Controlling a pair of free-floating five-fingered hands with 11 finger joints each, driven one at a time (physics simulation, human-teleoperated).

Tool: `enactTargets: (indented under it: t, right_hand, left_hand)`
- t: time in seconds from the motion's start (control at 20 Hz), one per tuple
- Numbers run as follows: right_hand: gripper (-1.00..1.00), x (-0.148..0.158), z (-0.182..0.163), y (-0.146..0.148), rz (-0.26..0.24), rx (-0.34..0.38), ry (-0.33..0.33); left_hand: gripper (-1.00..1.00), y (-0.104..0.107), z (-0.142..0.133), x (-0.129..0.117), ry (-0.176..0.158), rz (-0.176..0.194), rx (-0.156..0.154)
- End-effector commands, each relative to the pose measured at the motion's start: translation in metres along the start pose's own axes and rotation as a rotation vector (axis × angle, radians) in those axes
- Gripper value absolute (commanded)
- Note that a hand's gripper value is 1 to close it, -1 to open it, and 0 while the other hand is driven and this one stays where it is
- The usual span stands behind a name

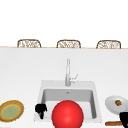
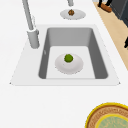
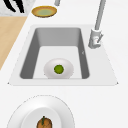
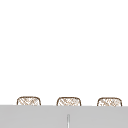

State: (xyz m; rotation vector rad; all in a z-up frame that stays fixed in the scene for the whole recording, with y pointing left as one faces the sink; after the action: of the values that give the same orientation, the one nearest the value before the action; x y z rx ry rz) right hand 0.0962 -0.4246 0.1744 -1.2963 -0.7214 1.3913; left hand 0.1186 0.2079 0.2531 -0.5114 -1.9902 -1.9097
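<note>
- Two risks, as I judge them. My right hand [image 1: 123, 117] sits at the counter's near right edge, holding a brown stick [image 1: 112, 123]. A careless sweep could roll the stick off, or jolt the white plate [image 1: 110, 102] just beyond it.
- My left hand [image 1: 40, 109] hangs at the near left rim of the sink [image 1: 42, 83], with a red ball [image 1: 67, 114] to its right. Swinging right, it could knock the ball.
- I cannot tell whether my left hand is spread or closed.
- A pale dish [image 2: 76, 66] in the basin carries a green fruit [image 2: 68, 58], and a yellow plate [image 1: 11, 110] lies far left.
</note>
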Motion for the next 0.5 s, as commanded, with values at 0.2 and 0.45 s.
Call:
enactTargets:
  t: [0.2, 0.45]
  right_hand:
    - [1.00, 0.020, -0.043, 0.037, 0.006, 0.037, 0.075]
    - [1.00, 0.031, -0.072, 0.057, 0.008, 0.038, 0.084]
  left_hand:
    - [0.00, 0.000, 0.000, 0.000, 0.000, 0.000, 0.000]
    - [0.00, 0.000, 0.000, 0.000, 0.000, 0.000, 0.000]
